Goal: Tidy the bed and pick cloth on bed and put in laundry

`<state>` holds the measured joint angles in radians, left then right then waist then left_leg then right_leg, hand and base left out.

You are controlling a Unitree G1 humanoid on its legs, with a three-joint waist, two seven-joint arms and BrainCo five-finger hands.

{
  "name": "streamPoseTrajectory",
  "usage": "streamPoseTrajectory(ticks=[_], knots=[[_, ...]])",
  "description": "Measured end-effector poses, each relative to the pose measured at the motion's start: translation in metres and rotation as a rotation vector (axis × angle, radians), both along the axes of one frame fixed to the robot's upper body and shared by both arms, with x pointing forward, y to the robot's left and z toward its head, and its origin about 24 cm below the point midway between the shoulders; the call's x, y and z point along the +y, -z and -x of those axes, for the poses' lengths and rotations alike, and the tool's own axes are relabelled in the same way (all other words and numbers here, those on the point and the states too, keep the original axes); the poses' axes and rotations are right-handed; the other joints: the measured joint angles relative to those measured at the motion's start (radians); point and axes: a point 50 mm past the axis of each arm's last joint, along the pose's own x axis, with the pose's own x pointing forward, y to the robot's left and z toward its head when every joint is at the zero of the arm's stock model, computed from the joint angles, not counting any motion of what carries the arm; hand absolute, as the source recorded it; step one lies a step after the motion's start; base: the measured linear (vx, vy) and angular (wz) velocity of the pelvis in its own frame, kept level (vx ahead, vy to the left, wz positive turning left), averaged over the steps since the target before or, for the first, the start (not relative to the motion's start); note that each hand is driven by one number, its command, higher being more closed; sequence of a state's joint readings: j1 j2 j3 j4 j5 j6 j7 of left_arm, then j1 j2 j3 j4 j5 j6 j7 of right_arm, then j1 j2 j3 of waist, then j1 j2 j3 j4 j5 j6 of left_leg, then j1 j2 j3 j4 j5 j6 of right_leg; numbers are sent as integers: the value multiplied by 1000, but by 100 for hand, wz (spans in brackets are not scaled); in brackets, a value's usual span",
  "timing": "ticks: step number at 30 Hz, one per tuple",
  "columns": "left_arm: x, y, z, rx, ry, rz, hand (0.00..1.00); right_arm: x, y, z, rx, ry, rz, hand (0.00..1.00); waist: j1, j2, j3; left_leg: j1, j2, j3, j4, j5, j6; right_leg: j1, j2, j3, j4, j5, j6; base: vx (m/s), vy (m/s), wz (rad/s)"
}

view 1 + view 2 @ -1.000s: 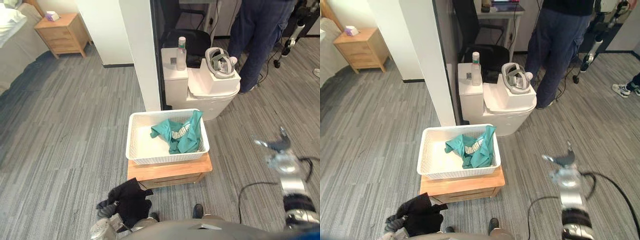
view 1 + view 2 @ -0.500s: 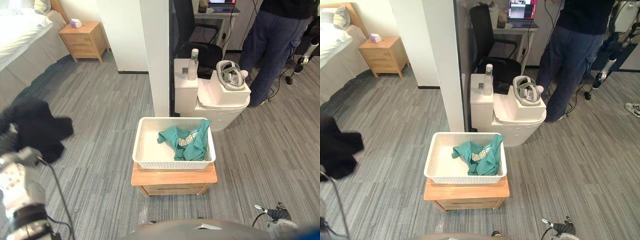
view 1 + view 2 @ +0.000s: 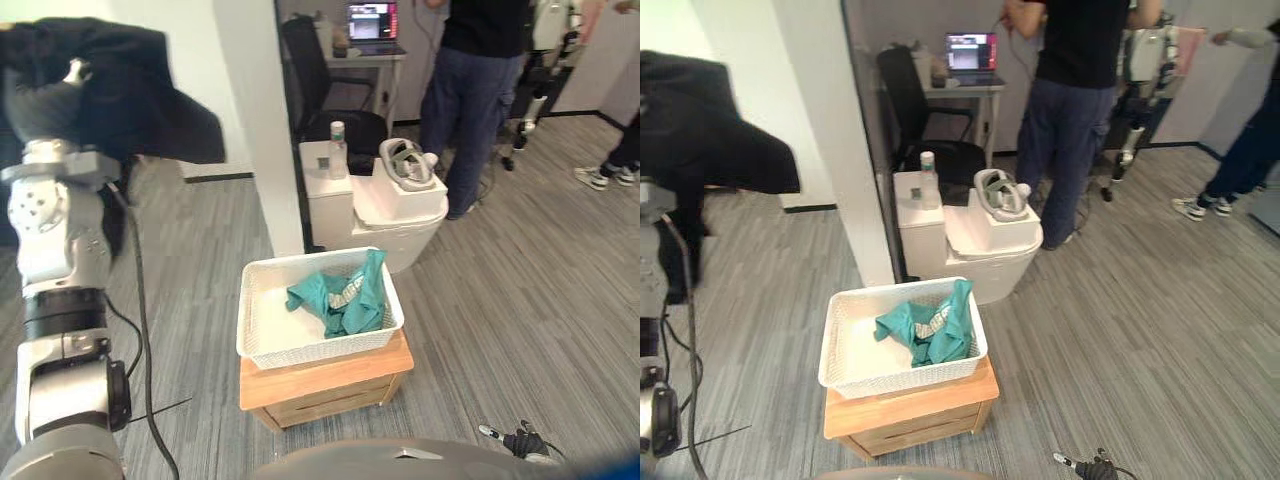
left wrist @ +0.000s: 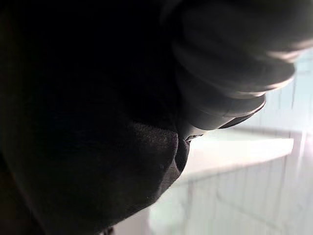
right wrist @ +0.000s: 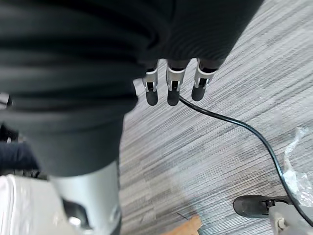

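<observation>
My left hand (image 3: 48, 112) is raised high at the left, shut on a black cloth (image 3: 140, 90) that drapes over it and hangs toward the pillar. In the left wrist view the black cloth (image 4: 88, 147) lies under my curled fingers (image 4: 225, 73). A white laundry basket (image 3: 262, 345) stands on a small wooden stand (image 3: 330, 385) in front of me. A teal cloth (image 3: 340, 300) lies in its right half. The black cloth is above and left of the basket, well apart from it. My right hand (image 3: 518, 440) hangs low at the lower right, its fingers (image 5: 168, 90) straight and empty.
A white pillar (image 3: 250, 120) rises just behind the basket. A white unit (image 3: 375, 200) beside it carries a bottle (image 3: 338, 150) and a headset (image 3: 405, 160). A person (image 3: 475, 90) stands behind it, near an office chair (image 3: 320, 70) and a desk with a laptop (image 3: 370, 20).
My left arm has swung up from low at the left to head height, carrying the black cloth. The camera has shifted. My right hand has come down and drawn back toward me.
</observation>
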<state>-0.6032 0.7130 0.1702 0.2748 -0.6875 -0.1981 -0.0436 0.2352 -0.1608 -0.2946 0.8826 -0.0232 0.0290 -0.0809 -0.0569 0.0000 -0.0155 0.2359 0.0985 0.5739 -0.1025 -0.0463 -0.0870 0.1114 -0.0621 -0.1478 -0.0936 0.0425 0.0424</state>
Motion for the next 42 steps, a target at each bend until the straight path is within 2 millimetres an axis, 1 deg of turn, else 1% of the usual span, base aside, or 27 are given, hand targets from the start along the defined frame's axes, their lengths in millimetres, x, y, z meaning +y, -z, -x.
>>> streamPoseTrajectory(ticks=[1, 3, 5, 6, 8, 10, 11, 12, 13, 14, 15, 16, 17, 19, 20, 22, 23, 25, 27, 28, 30, 32, 36, 38, 39, 41, 42], knots=[[-10, -3, -4, -9, 31, -2, 100, 2, 1, 0, -1, 0, -6, 0, -8, 0, 0, 3, 1, 6, 0, -3, 0, 0, 1, 4, 0, 0, 0, -19, -17, -24], [-28, -7, -9, -27, 89, -4, 100, 8, 2, -1, -3, -3, -20, 0, -7, 1, 0, 15, 3, 28, 0, -9, -5, 0, 7, 30, 0, 1, -1, -16, -18, -31], [-52, -8, -16, -25, 165, -12, 100, 17, 5, -2, -5, -4, -45, 0, -8, 12, 6, 28, 7, 55, 0, -17, -9, 1, 13, 52, 1, 1, -1, -19, -21, -31], [-58, -7, -18, -20, 182, -14, 100, 19, 5, -2, -5, -5, -49, 0, -11, 16, 6, 29, 7, 58, 0, -19, -9, 1, 13, 53, 1, 1, -1, -18, -20, -22], [-84, 2, -26, 15, 257, -14, 100, 23, 6, -3, -3, -20, -60, 0, -18, 26, 10, 37, 9, 86, 5, -27, -11, 0, 16, 72, 4, 1, -1, -14, -13, -23], [-97, 12, -30, 53, 297, -8, 100, 27, 6, -5, -13, -20, -67, 0, -19, 28, 17, 46, 10, 108, 12, -36, -15, 0, 19, 89, 6, 1, -1, -27, -5, -28], [-108, 23, -34, 91, 321, -13, 100, 30, 6, -7, -20, -20, -74, 0, -20, 28, 19, 46, 12, 113, 20, -42, -16, -1, 19, 96, 8, 1, -1, -42, -12, -21], [-119, 34, -38, 137, 345, -19, 100, 33, 6, -8, -25, -20, -81, 0, -31, 25, 22, 49, 12, 121, 20, -44, -18, -3, 20, 104, 10, 1, -1, -34, -14, -21], [-127, 42, -40, 173, 365, -18, 100, 35, 7, -9, -26, -26, -86, 0, -34, 23, 29, 57, 12, 130, 19, -45, -19, -3, 22, 108, 14, 1, -1, -41, -18, -20], [-135, 57, -41, 223, 390, -8, 100, 37, 7, -11, -27, -40, -89, 0, -37, 25, 34, 62, 13, 135, 19, -46, -21, -5, 25, 110, 21, 0, -2, -42, -18, -16], [-140, 65, -40, 247, 402, -5, 100, 37, 7, -10, -27, -41, -89, 0, -42, 25, 34, 63, 13, 138, 19, -46, -22, -7, 26, 110, 24, 0, -2, -42, -17, -17], [-150, 82, -37, 291, 428, -2, 100, 37, 7, -9, -24, -40, -89, 0, -44, 26, 35, 62, 13, 152, 19, -48, -24, -17, 27, 119, 30, 0, -2, -30, -9, -18], [-155, 91, -36, 318, 440, 1, 100, 37, 7, -9, -24, -39, -89, 0, -44, 27, 36, 62, 13, 159, 20, -48, -24, -20, 29, 126, 32, 0, -2, -29, -3, -24], [-174, 130, -25, 445, 481, -21, 100, 38, 8, -6, -12, -35, -91, 0, -48, 25, 43, 65, 12, 166, 21, -48, -24, -23, 31, 136, 33, 0, -2, -38, -11, -13], [-178, 137, -22, 472, 489, -31, 100, 38, 8, -5, -10, -34, -90, 0, -48, 25, 47, 66, 12, 167, 21, -48, -24, -23, 31, 136, 34, 0, -2, -52, -15, -4], [-190, 169, -9, 590, 524, -60, 100, 39, 9, -4, -6, -31, -93, 0, -49, 27, 62, 66, 12, 170, 19, -49, -25, -27, 31, 137, 38, 0, -2, -72, -9, -5], [-192, 175, -6, 614, 527, -72, 100, 40, 9, -3, -5, -29, -96, 0, -49, 26, 62, 65, 12, 170, 18, -49, -25, -28, 31, 138, 38, -1, -2, -78, -12, -4], [-196, 198, 3, 706, 536, -97, 100, 46, 11, 0, 4, -20, -110, 0, -48, 23, 64, 65, 12, 170, 17, -49, -25, -28, 32, 141, 39, -2, -2, -73, -12, -1], [-198, 211, 9, 756, 540, -85, 100, 46, 11, 1, 6, -18, -110, 0, -48, 23, 64, 64, 12, 169, 16, -49, -25, -30, 32, 143, 40, -2, -2, -61, -2, -1], [-196, 222, 17, 794, 538, -66, 100, 46, 11, 2, 9, -18, -111, 0, -48, 21, 65, 63, 11, 169, 15, -48, -24, -31, 32, 143, 41, -2, -2, -64, 0, 0], [-195, 232, 24, 826, 533, -57, 100, 46, 11, 4, 13, -17, -111, 0, -47, 19, 67, 63, 11, 166, 13, -47, -22, -32, 32, 143, 41, -2, -2, -66, -4, 3], [-193, 243, 34, 862, 519, -61, 100, 46, 12, 11, 29, -10, -109, 0, -41, 17, 68, 62, 8, 156, 2, -41, -19, -32, 31, 136, 41, -3, -1, -59, -2, 9], [-185, 253, 53, 888, 485, -44, 100, 46, 13, 14, 45, -8, -106, 0, -35, 14, 70, 63, 6, 152, 2, -38, -16, -31, 27, 131, 45, -10, 7, -46, 1, 6], [-171, 259, 59, 915, 425, -37, 100, 47, 13, 13, 42, -29, -100, 0, -35, 14, 70, 62, 6, 133, 6, -36, -14, -32, 24, 109, 61, -19, 9, -38, -4, 17], [-166, 260, 59, 917, 402, -31, 100, 47, 13, 13, 41, -31, -99, 0, -35, 13, 70, 61, 6, 128, 6, -35, -13, -31, 23, 104, 63, -20, 9, -39, 1, 19], [-149, 257, 56, 913, 328, 7, 100, 49, 14, 12, 45, -49, -96, 0, -30, 8, 69, 60, 6, 122, 6, -34, -11, -31, 22, 97, 67, -24, 8, -42, 8, 12], [-137, 255, 54, 907, 281, 50, 100, 50, 14, 11, 43, -60, -93, 0, -28, 5, 68, 58, 5, 114, 3, -32, -11, -30, 20, 88, 69, -30, 7, -47, 6, 18]])
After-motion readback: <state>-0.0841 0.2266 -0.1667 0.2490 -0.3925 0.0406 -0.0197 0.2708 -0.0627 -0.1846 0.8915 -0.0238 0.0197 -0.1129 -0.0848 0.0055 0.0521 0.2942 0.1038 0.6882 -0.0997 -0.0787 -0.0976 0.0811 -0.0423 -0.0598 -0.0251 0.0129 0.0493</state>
